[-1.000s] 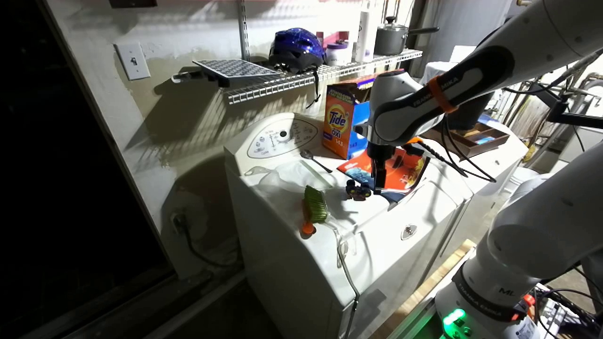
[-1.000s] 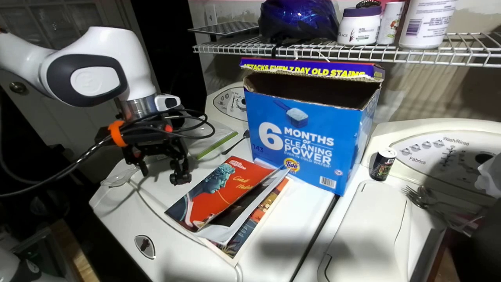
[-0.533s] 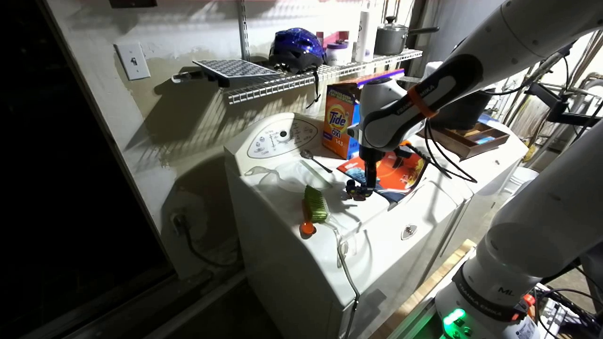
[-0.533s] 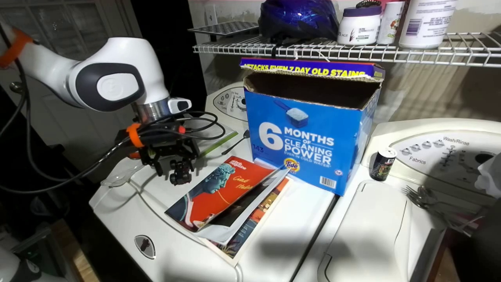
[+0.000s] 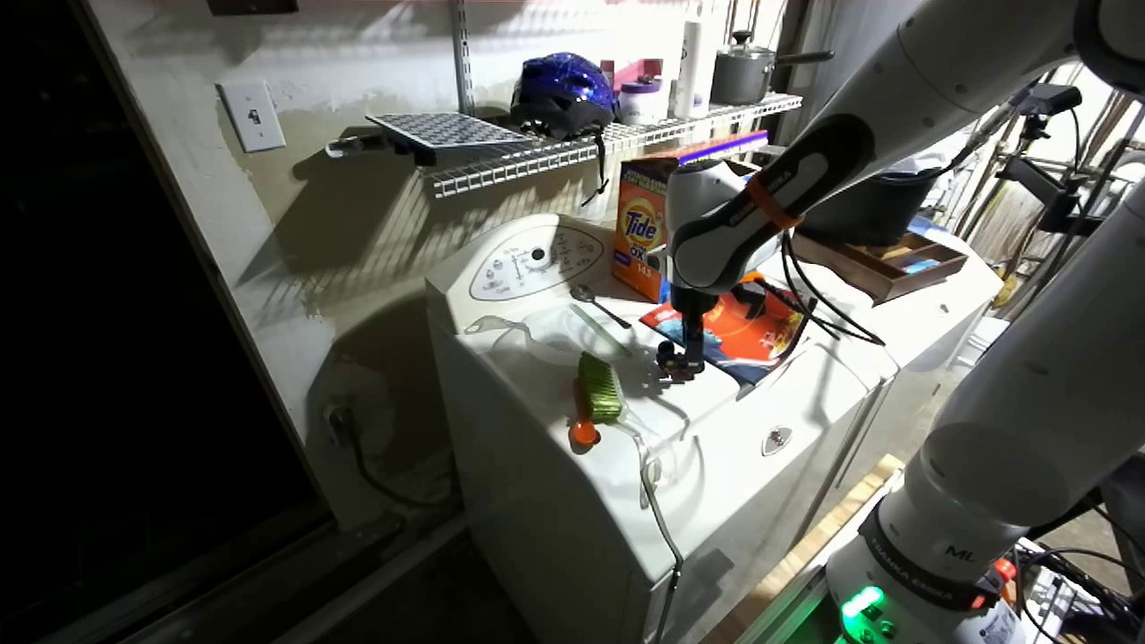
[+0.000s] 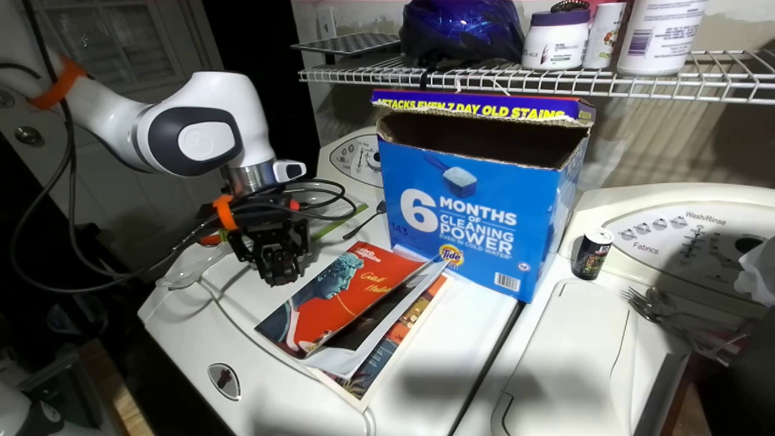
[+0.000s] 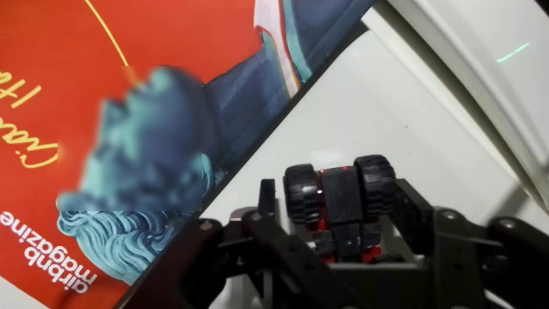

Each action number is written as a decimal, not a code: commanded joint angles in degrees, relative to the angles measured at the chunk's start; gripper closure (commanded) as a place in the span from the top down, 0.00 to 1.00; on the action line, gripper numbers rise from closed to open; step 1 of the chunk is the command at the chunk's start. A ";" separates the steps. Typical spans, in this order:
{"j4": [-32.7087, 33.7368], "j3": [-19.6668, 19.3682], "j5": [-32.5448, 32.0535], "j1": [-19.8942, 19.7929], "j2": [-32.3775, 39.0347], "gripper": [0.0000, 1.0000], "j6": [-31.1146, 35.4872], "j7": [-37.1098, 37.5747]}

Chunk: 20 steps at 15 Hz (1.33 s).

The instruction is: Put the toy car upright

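On the white washer top lies the toy car (image 7: 342, 193), wheels up, its dark underside and big black tyres facing the wrist camera with red body showing below. In an exterior view the toy car (image 5: 666, 355) peeks out left of my gripper (image 5: 692, 360). In the wrist view my gripper (image 7: 336, 186) straddles it. The right-hand finger (image 7: 414, 206) meets or nearly meets one tyre. A narrow gap separates the left-hand finger (image 7: 267, 195) from the other tyre. The car's far end is hidden behind the gripper. My gripper (image 6: 278, 269) largely covers the car in an exterior view.
Magazines (image 6: 345, 297) lie beside the car. Behind them stands the tall detergent box (image 6: 469, 206). A green brush (image 5: 598, 390), a spoon (image 5: 604, 306) and a clear plastic bag (image 5: 541, 335) rest on the washer. A wire shelf (image 6: 642, 85) hangs above.
My gripper has moved over the toy car, and its fingers have drawn much closer together around it. The car appears to be in the same place.
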 commanded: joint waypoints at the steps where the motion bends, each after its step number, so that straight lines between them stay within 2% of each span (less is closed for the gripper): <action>1: 2.39 1.39 -5.33 -1.61 3.04 0.39 -1.95 3.32; 5: 3.05 1.27 -15.99 -3.26 -1.09 0.37 -14.49 5.59; 7: 3.82 1.41 -18.19 -3.44 -3.10 0.37 -22.78 4.25; 9: 5.58 1.53 -20.30 -3.40 -2.83 0.37 -27.48 4.09; 20: 10.51 2.94 -22.07 -2.13 -0.22 0.37 -33.24 3.36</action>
